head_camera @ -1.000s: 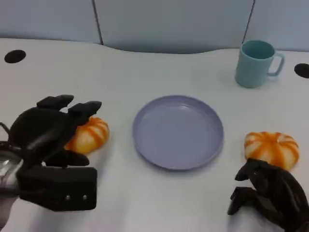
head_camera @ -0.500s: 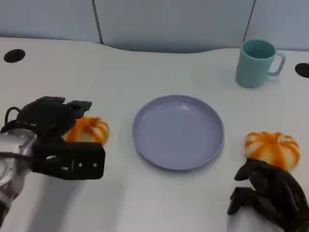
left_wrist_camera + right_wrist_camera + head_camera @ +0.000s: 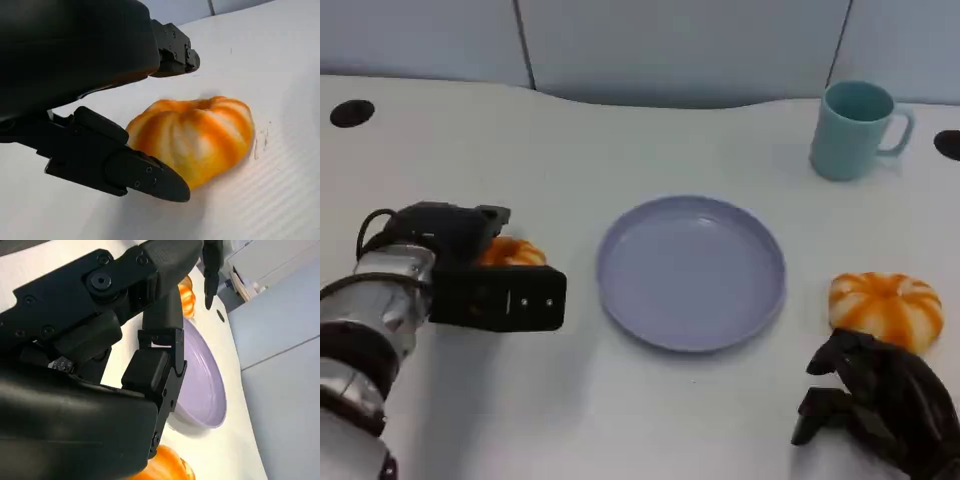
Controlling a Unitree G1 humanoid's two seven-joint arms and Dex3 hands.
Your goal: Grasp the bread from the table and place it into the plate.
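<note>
Two orange-and-white striped breads lie on the white table. The left bread (image 3: 512, 252) (image 3: 195, 137) is mostly covered by my left hand (image 3: 440, 238) (image 3: 75, 55), whose fingers (image 3: 135, 172) reach around both of its sides without clearly squeezing it. The lilac plate (image 3: 690, 275) (image 3: 200, 385) sits empty at the centre. The right bread (image 3: 885, 308) (image 3: 167, 467) lies right of the plate. My right hand (image 3: 875, 405) (image 3: 125, 330) hovers above the table just in front of that bread with its fingers curled in, holding nothing.
A teal cup (image 3: 852, 130) stands at the back right, handle to the right. Black round holes (image 3: 350, 113) mark the table's far corners. A grey wall panel runs behind the table's curved back edge.
My left hand has dropped forward and down over the left bread, now covering most of it, with the forearm coming into view. The right hand and the other things stayed put.
</note>
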